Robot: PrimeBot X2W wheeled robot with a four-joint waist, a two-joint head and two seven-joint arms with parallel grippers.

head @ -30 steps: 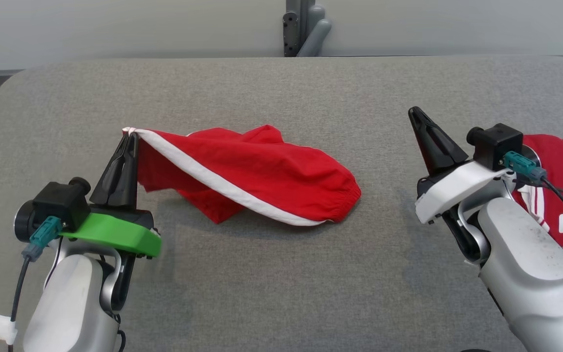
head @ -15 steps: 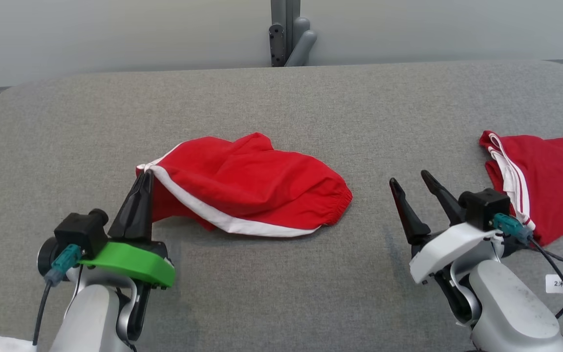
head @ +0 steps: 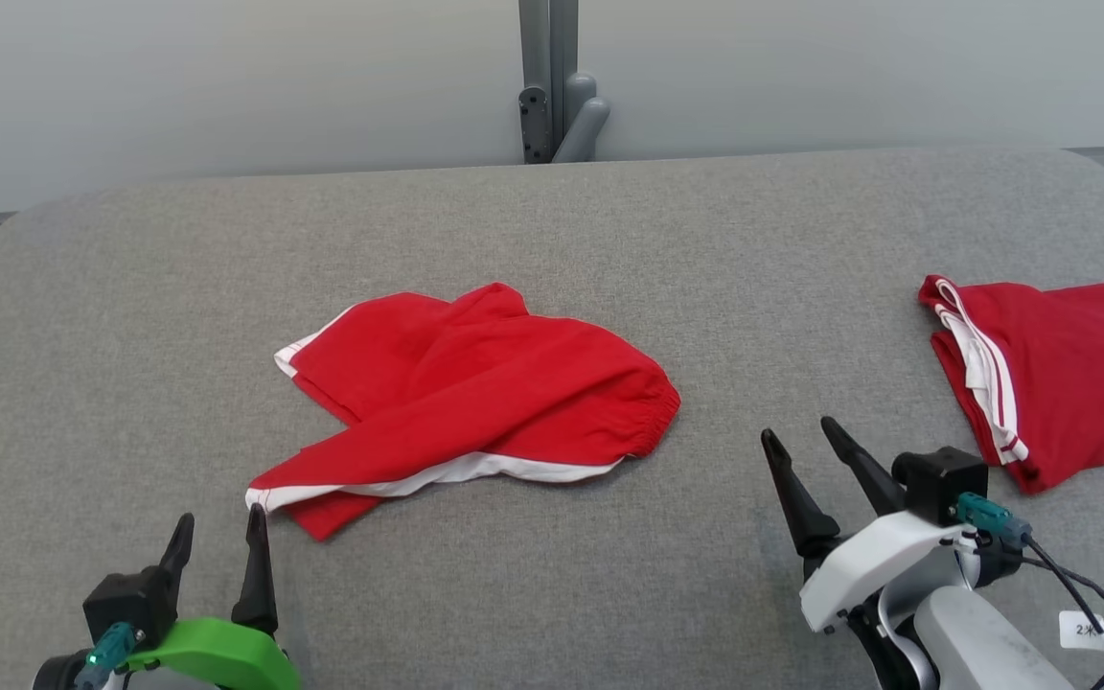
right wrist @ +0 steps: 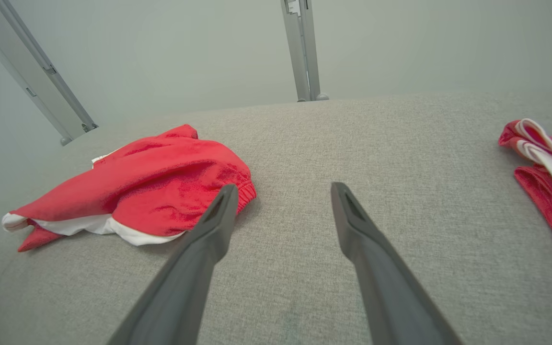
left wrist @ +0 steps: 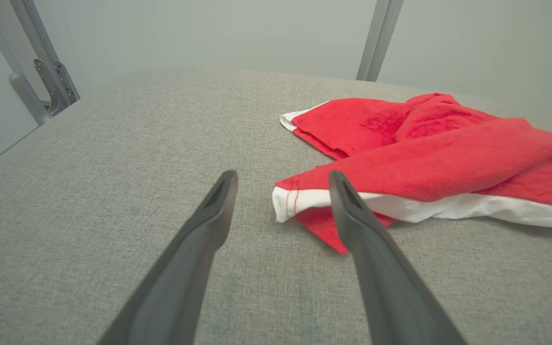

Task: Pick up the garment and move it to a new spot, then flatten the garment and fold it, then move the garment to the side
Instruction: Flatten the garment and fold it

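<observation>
A white tag [head: 1085, 630] on the right arm's cable [head: 1065, 573] reads "2", then an unclear character.

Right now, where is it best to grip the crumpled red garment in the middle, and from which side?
Grip the white-trimmed hem corner of the red garment, coming from the near left with the left gripper. That corner sticks out thin and flat toward its open jaws, clear of the bunched folds.
</observation>
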